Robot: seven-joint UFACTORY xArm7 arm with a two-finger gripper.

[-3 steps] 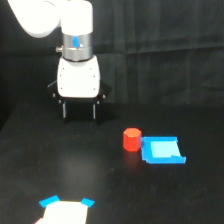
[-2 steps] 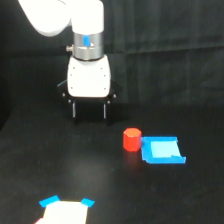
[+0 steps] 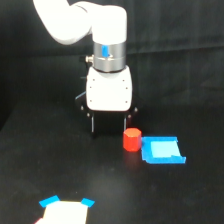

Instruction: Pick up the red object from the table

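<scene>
The red object is a short red-orange cylinder standing upright on the black table, right of centre in the exterior view. My gripper hangs from the white arm just to the cylinder's left and slightly behind it. Its two dark fingers point down, spread apart with nothing between them. The right finger stands close beside the cylinder; I cannot tell whether they touch.
A flat bright blue piece lies on the table directly right of the cylinder. A white card with blue corners sits at the bottom edge, left of centre. A black curtain hangs behind.
The arm and gripper have moved toward the exterior view's right and nearer the cylinder. The cylinder and blue piece stay put.
</scene>
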